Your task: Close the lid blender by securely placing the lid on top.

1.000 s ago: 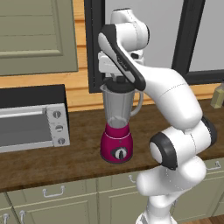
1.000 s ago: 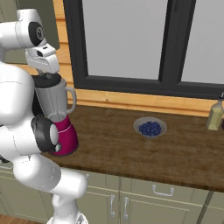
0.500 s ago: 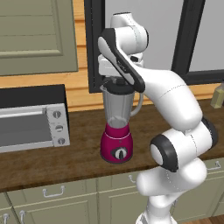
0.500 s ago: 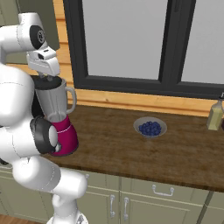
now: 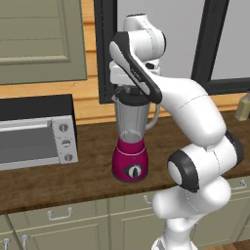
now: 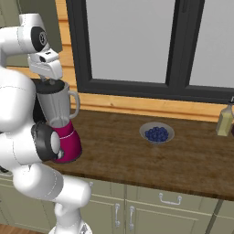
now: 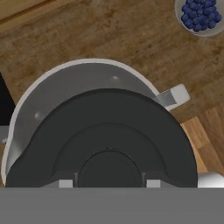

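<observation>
Toaster oven (image 5: 36, 139) sitting at far left of wooden counter (image 5: 88, 171). Blender (image 5: 131, 141) standing just right of it, upright, magenta base on counter, handle pointing right. Gripper (image 5: 131, 90) hanging directly over jar mouth; finger spread hidden, cannot tell whether gripping. Lid (image 7: 105, 144) lying over jar mouth (image 7: 52, 83) in hand view, offset toward lower side, pale rim showing as crescent above it. Bowl of blueberries (image 6: 156, 133) resting further right on counter. Bottle (image 6: 225, 119) standing at far right.
</observation>
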Controlling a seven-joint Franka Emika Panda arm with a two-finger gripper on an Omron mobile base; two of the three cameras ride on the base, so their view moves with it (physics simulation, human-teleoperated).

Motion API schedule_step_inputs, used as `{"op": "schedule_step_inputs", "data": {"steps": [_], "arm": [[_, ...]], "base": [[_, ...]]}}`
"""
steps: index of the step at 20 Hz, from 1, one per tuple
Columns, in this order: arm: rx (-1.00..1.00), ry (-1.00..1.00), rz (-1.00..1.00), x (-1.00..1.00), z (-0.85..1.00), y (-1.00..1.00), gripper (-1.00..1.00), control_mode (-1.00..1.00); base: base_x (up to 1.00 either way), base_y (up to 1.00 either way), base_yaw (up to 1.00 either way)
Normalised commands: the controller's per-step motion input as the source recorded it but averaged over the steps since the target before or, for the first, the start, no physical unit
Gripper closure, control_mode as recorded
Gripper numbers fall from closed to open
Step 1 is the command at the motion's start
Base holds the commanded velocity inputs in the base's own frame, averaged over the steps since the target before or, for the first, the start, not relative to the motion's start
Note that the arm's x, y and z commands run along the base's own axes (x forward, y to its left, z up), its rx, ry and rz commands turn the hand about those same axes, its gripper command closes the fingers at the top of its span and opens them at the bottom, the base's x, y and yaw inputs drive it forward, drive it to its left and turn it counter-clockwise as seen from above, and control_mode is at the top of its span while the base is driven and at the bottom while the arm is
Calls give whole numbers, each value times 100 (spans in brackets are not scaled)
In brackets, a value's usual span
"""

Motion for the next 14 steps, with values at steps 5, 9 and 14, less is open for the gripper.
{"op": "schedule_step_inputs", "data": {"steps": [5,9,14], "arm": [[0,0,0,9,-7,0,100,-100],[0,0,0,14,-1,0,100,-100],[0,-5,0,10,0,0,100,-100]], "base": [[0,0,0],[0,0,0],[0,0,0]]}}
